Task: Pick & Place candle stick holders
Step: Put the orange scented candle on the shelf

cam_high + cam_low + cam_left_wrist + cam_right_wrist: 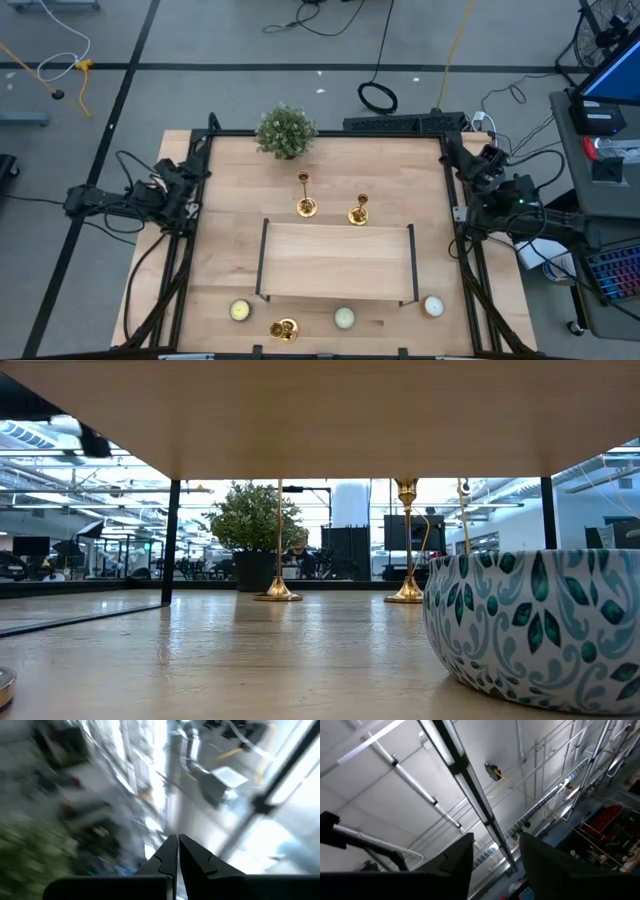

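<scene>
Two gold holders (306, 194) stand upright at frame centre and a third (284, 328) stands bottom centre; light, stiff, slick and tippy, best pinched at the stem, while the left gripper (177, 851) is closed empty and the right gripper (496, 851) is parted, empty.

You see wooden table (230, 200). Green plant (286, 131) at far edge. Two gold candle stick holders (306, 195) (359, 211) stand upright near middle, apart. Third gold holder (284, 329) stands at near edge between two candles (240, 311) (344, 318). Wooden shelf (337, 258) in middle. Arms folded at sides.
</scene>
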You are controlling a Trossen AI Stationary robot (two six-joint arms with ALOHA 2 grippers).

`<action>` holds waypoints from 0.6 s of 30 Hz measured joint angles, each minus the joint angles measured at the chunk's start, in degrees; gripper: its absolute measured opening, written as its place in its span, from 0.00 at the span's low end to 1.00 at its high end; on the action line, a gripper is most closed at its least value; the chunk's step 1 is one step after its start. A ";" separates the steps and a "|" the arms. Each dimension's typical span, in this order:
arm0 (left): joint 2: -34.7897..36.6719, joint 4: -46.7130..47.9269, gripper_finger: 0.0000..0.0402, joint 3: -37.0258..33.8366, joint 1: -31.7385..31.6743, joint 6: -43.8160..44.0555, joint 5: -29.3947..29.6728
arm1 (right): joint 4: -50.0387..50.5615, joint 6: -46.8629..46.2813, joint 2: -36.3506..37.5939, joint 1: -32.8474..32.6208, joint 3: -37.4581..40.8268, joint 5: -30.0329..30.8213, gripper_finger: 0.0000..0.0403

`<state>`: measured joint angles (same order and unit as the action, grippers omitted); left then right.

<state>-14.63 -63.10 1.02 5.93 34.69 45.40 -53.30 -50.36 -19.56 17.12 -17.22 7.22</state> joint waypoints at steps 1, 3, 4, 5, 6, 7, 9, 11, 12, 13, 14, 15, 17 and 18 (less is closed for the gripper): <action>0.00 0.01 0.05 0.22 -0.01 3.13 -3.67 | -0.02 0.39 -1.09 0.00 -0.95 -0.55 0.44; 0.00 0.23 0.05 0.91 -0.13 5.48 -11.38 | 0.45 0.48 -3.34 0.00 -2.77 -1.89 0.51; 0.00 1.05 0.05 1.41 -0.20 6.44 -14.69 | 1.03 0.32 -4.38 0.00 -3.51 -2.66 0.54; 0.00 2.15 0.05 2.02 -0.22 8.07 -17.57 | 1.72 0.20 -5.41 0.00 -4.21 -2.93 0.57; -0.03 4.14 0.05 3.04 -0.22 10.17 -20.45 | 2.42 0.10 -6.25 0.00 -4.74 -3.21 0.59; -0.42 6.61 0.05 4.50 -0.20 11.68 -22.99 | 3.16 0.07 -7.03 0.00 -5.20 -3.92 0.61; -2.37 13.36 0.05 9.15 -0.03 12.64 -28.48 | 4.00 -0.15 -8.45 0.02 -5.82 -5.38 0.64; -6.73 20.09 0.05 15.68 0.59 10.80 -33.29 | 4.68 -1.68 -9.55 0.00 -5.85 -6.02 0.67; -9.37 23.12 0.05 19.10 0.94 9.12 -35.13 | 5.17 -2.36 -9.98 0.00 -5.85 -6.03 0.68; -12.23 25.74 0.05 22.56 1.23 7.21 -36.58 | 6.03 -2.96 -10.36 0.00 -5.85 -6.03 0.68; -15.40 28.06 0.06 26.28 1.46 4.99 -37.38 | 6.67 -3.28 -10.64 0.00 -5.85 -6.03 0.69; -18.57 30.27 0.07 29.83 1.70 2.52 -37.64 | 7.15 -3.45 -10.81 0.00 -5.85 -6.03 0.69; -24.44 35.89 0.11 36.62 2.01 -3.27 -37.58 | 8.10 -3.42 -10.96 0.00 -5.85 -6.03 0.70; -27.24 39.24 0.13 39.82 2.06 -6.75 -37.58 | 8.59 -3.40 -10.92 0.00 -5.85 -6.03 0.70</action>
<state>-41.87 -23.86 40.84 8.00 27.94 7.81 -44.71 -53.76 -30.48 17.12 -23.07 1.19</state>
